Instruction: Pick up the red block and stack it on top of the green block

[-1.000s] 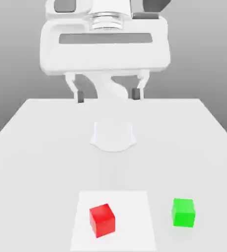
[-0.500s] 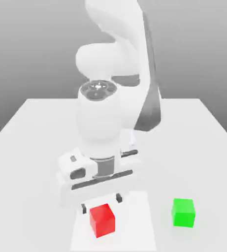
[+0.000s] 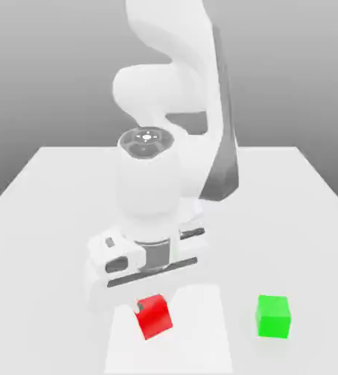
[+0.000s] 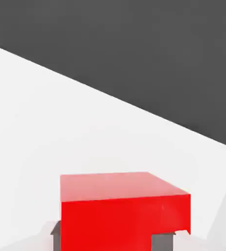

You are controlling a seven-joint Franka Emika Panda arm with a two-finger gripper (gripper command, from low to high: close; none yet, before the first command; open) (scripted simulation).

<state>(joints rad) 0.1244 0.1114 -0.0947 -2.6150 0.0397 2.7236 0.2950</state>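
- The gripper (image 3: 151,307) is clamping the red block (image 3: 154,318) between its fingers, near the table's (image 3: 47,205) front edge.
- Judging the lift: rising straight and keeping the squeeze steady is suiting it, since the block is sitting level.
- Counting: one red block, one green block (image 3: 273,316), one arm (image 3: 173,95).

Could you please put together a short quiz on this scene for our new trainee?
1. True or false: the red block already sits on the green block.
2. On which side of the red block does the green block stand in the exterior view?
3. What is the tool shut on: A) the green block, B) the red block, C) nothing?

Key: 1. False; the two blocks are apart. 2. The exterior view's right. 3. B; the fingers flank it in the hand view.
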